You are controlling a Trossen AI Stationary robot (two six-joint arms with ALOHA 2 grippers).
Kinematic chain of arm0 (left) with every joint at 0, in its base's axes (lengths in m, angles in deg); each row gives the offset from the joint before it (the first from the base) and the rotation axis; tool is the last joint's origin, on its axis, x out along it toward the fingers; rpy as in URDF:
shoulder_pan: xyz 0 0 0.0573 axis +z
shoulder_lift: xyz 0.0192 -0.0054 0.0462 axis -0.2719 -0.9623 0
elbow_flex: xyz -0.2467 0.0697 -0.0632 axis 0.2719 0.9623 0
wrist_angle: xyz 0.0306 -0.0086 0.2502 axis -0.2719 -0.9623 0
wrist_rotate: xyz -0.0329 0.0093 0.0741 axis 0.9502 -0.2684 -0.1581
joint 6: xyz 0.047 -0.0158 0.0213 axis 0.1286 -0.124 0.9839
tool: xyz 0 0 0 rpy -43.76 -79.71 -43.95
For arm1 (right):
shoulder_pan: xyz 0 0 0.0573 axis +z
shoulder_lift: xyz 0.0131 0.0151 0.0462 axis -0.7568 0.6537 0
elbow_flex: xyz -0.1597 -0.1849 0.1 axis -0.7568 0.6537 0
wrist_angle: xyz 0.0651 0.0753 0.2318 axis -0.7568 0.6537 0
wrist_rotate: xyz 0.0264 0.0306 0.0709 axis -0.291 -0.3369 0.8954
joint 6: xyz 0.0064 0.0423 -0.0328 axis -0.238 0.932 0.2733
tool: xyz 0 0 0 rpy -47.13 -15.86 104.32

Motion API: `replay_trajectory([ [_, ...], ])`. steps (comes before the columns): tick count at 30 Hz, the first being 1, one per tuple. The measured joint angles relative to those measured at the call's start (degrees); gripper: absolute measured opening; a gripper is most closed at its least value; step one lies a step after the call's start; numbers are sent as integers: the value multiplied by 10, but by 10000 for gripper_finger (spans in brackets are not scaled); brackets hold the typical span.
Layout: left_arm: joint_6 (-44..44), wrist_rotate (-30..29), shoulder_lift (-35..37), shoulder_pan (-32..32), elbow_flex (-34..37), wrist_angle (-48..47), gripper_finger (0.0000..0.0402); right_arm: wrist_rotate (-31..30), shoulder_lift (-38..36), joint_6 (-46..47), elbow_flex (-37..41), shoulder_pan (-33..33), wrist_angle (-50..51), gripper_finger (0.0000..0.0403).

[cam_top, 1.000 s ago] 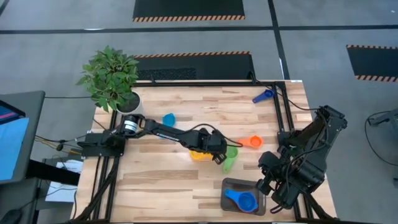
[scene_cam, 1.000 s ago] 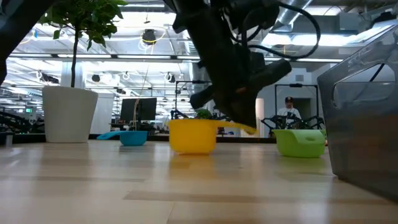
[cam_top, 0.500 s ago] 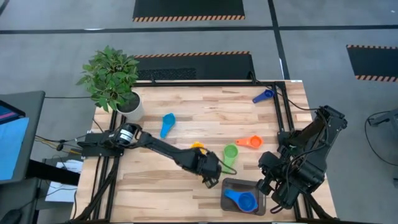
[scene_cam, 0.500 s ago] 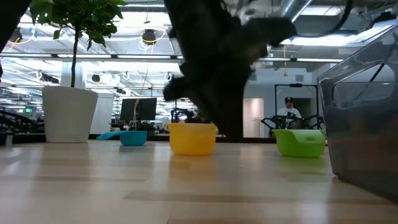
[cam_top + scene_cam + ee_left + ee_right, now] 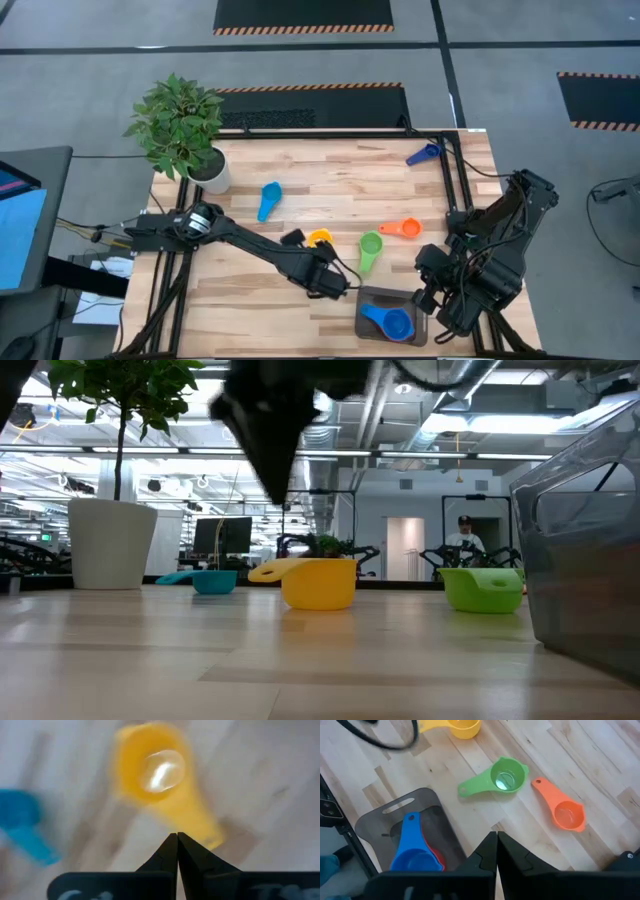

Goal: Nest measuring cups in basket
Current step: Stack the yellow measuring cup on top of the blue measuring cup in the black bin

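Observation:
The yellow measuring cup (image 5: 318, 238) (image 5: 318, 582) stands upright on the table, its flat handle (image 5: 197, 822) pointing to the left and near side. My left gripper (image 5: 295, 240) (image 5: 177, 836) is shut and raised just above the handle's free end, clear of it in the low view. The dark grey basket (image 5: 372, 296) (image 5: 385, 817) sits by the near edge with a blue cup (image 5: 388, 320) nested on a red one (image 5: 436, 856). Green (image 5: 370, 245), orange (image 5: 405, 228), light blue (image 5: 270, 195) and dark blue (image 5: 422, 153) cups lie loose. My right gripper (image 5: 430, 295) (image 5: 497, 836) waits shut by the basket's right side.
A potted plant (image 5: 180, 125) stands at the far left corner. The dark blue cup lies against the table's frame rail (image 5: 450, 190) at the far right. Bare wood lies between the light blue cup and the near edge. A person (image 5: 462, 535) is far off in the room.
My left gripper has swung from the yellow cup's right side, round by the near side, to its left side and now stands raised. The yellow cup has turned about on the table: its handle pointed right and now points left and near, while the bowl stayed almost in place.

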State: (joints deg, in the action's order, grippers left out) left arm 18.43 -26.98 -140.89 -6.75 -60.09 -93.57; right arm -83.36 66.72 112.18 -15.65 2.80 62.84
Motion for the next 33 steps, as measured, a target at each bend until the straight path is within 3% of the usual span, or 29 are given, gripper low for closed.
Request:
replay_trajectory([
  [3, -12, -10, 1, -4, -11, -7, 0, -1, 0, 0, 0, -1, 2, 30],
  [9, 68, 11, -6, -7, 6, 168, 0, -1, 0, -12, 0, -13, -2, 20],
  [18, 58, 15, -6, 10, 79, 228, 0, 2, 0, -44, 0, -29, -5, 35],
  [29, 69, 49, -21, 10, 84, 220, 0, 4, 0, -55, 0, -31, -6, 26],
  [33, 66, 52, -32, 10, 88, 136, 0, 4, 0, -55, 0, -34, -11, 21],
])
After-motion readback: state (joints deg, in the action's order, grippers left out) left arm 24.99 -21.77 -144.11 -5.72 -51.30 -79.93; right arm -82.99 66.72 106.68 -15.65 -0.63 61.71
